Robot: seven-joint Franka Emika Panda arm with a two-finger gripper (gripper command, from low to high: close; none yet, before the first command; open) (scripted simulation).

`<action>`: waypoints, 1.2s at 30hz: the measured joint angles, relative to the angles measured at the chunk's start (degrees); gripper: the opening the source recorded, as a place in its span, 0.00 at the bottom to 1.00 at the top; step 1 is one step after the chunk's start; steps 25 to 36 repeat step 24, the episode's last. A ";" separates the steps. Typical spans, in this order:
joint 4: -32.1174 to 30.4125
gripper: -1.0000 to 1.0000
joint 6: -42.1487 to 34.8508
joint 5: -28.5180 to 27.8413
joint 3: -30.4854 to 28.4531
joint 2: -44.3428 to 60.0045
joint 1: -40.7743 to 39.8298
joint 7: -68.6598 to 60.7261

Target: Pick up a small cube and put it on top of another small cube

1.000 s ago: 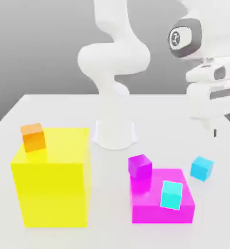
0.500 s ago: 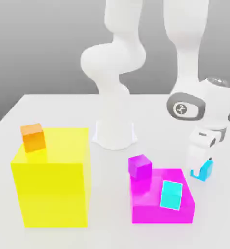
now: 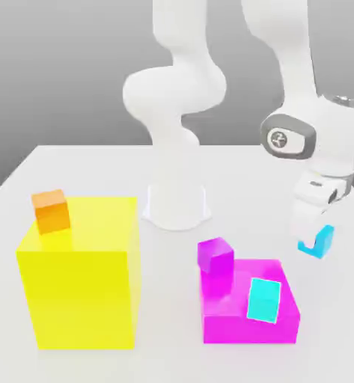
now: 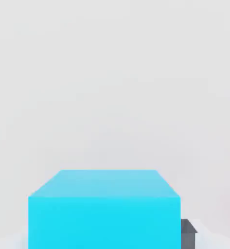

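Sky-blue small cube (image 3: pixel 319 242) sat between the gripper's (image 3: pixel 312 238) jaws, clamped, at half past one of the magenta block (image 3: pixel 232 318), which carried the turquoise cube (image 3: pixel 265 299).

I see a small plain sky-blue cube (image 3: pixel 319 242) (image 4: pixel 104 209), a small greener turquoise cube (image 3: pixel 265 300), a small purple cube (image 3: pixel 215 256), a small orange cube (image 3: pixel 51 211), a big plain yellow block (image 3: pixel 80 273), a low magenta block (image 3: pixel 248 305), a white tabletop (image 3: pixel 90 168), and a white-and-grey arm (image 3: pixel 307 135).
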 joint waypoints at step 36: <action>-8.47 1.00 -9.96 -0.50 -19.08 -18.48 -17.33 -13.45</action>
